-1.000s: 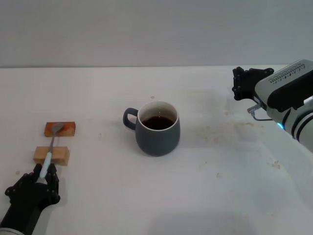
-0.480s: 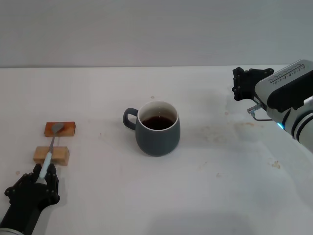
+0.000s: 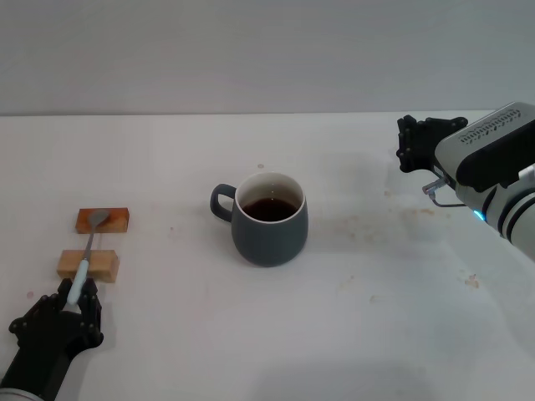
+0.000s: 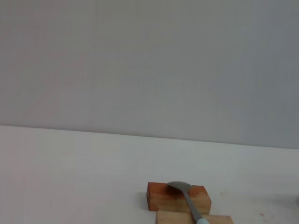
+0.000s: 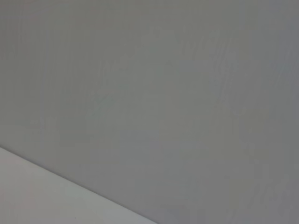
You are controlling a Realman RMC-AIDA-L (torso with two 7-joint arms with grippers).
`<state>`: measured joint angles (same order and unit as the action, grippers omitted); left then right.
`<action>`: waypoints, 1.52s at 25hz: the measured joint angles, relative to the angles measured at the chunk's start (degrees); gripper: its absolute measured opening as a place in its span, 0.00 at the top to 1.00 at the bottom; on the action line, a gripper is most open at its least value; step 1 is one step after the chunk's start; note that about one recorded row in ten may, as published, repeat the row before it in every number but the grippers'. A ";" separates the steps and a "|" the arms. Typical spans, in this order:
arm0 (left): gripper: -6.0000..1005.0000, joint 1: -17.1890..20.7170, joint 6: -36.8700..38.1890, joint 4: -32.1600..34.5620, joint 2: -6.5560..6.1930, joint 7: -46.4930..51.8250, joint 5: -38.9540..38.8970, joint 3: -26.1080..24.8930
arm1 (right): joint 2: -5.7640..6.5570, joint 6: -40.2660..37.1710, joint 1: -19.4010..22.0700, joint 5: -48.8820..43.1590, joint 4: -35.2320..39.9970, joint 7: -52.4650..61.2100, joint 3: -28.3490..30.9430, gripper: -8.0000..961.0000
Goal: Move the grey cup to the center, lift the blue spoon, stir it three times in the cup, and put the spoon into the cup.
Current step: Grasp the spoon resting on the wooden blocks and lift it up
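Head view: the cup (image 3: 270,219) stands upright near the middle of the white desk (image 3: 376,317), its loop handle toward the robot's left, dark brown liquid inside.

Well to the left of the cup, two small wooden blocks lie one behind the other: the reddish far block (image 3: 103,220) and the pale near block (image 3: 88,266). The spoon (image 3: 87,253) bridges them, with its metal bowl on the far block, its stem across the near block, and its pale blue handle reaching toward the robot.

The left gripper (image 3: 75,301) sits low at the near left corner of the desk. Its black fingers (image 3: 63,294) are closed around the end of the spoon handle, while the spoon rests on both blocks.

The right gripper (image 3: 415,142) is held at the far right, well apart from the cup; its fingers are closed.

Left wrist view: spoon bowl (image 4: 179,187) on the far block (image 4: 159,196).
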<state>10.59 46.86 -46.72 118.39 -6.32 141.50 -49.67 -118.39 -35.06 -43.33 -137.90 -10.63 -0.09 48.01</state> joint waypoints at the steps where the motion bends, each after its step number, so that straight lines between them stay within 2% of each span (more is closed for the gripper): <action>1: 0.78 -0.01 0.00 -0.03 0.00 0.00 0.00 0.01 | 0.00 0.00 0.00 0.00 0.00 0.00 -0.01 0.96; 31: 0.82 -0.21 0.09 0.01 0.09 -0.21 -0.09 0.01 | 0.00 0.71 0.01 0.00 -0.69 0.00 -0.29 0.96; 38: 0.82 -0.17 0.06 -1.58 -0.35 -0.38 -0.04 -0.05 | 0.00 0.74 0.04 0.01 -0.71 0.00 -0.15 0.96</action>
<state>10.42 46.91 -48.29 118.04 -6.70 141.46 -49.72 -118.38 -34.33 -43.30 -137.89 -11.34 -0.09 47.86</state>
